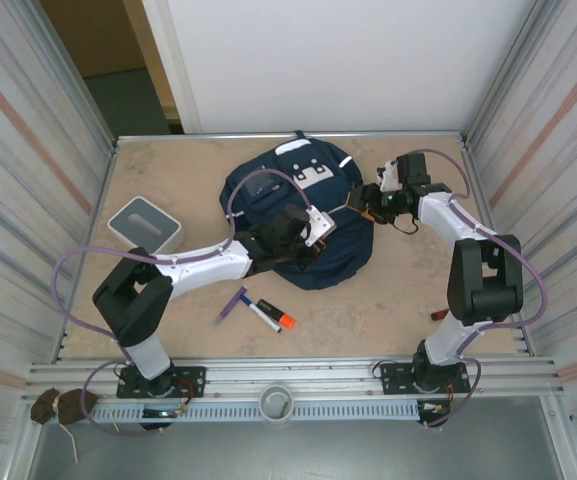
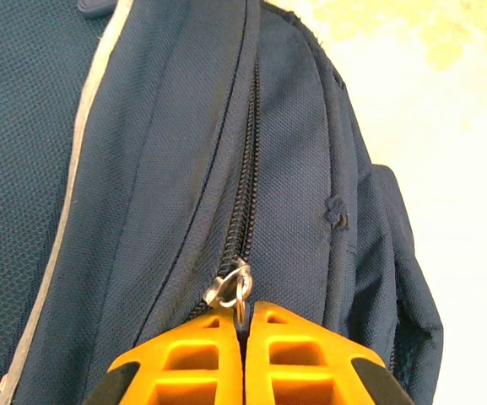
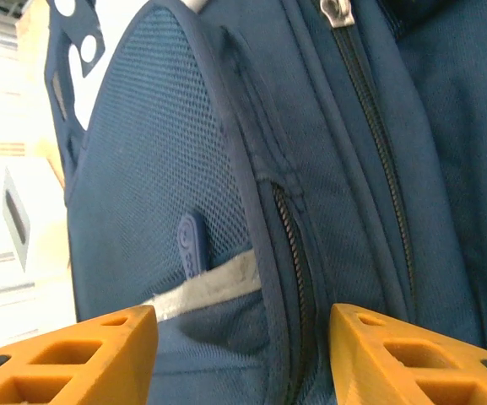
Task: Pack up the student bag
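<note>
Navy bag seen between arms; zip pull was pinched by closed left gripper, zip line stretched straight ahead; right gripper parted, empty, at bag's side.

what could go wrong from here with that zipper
1. The left claw pinches just the thin zipper pull at its tips; it may slip out when tugged.
2. The right claw stands open, so the student bag isn't pinned and may drag along with the pull.
</note>
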You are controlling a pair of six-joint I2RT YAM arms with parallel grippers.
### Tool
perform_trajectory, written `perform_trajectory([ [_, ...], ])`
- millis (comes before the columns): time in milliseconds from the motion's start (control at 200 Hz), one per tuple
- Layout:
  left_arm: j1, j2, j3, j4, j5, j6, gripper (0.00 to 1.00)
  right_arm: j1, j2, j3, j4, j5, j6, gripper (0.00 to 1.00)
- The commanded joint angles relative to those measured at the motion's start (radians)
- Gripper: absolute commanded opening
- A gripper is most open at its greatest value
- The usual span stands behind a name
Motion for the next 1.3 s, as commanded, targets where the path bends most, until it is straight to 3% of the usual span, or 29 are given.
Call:
perform_trajectory([
  [0,0.001,0.004,0.032,0.011,0.013,0.001,0.00,0.023,-0.018,-0.037,0.086,-0.022,0.055,0.52],
  [40,0.001,0.001,0.027,0.009,0.006,0.003,0.00,0.030,-0.012,-0.038,0.101,-0.027,0.059,0.47],
  [175,0.002,-0.029,0.003,-0.027,-0.045,0.019,0.00,0.020,-0.007,-0.017,0.062,0.020,0.017,0.13],
  [306,0.056,-0.111,-0.082,-0.053,-0.091,0.030,0.00,-0.035,-0.032,-0.013,0.018,0.017,-0.034,0.00],
  [516,0.222,-0.249,-0.271,-0.055,-0.082,0.020,0.00,-0.064,-0.031,0.013,-0.030,-0.014,-0.085,0.00],
  [696,0.326,-0.290,-0.332,-0.055,-0.055,0.006,0.00,-0.061,-0.017,0.026,-0.005,-0.042,-0.071,0.00],
  [852,0.385,-0.252,-0.290,-0.040,-0.067,-0.021,0.00,-0.058,0.012,0.064,-0.040,-0.086,-0.112,0.00],
  [1087,0.395,-0.053,-0.094,-0.114,-0.081,-0.039,0.00,-0.040,0.073,0.144,-0.132,-0.125,-0.193,0.00],
  [1197,0.396,-0.068,-0.087,-0.107,-0.045,-0.040,0.13,-0.036,0.093,0.170,-0.155,-0.121,-0.205,0.00],
  [1298,0.392,-0.165,-0.162,-0.045,0.036,0.002,0.37,-0.033,0.090,0.185,-0.163,-0.124,-0.198,0.00],
])
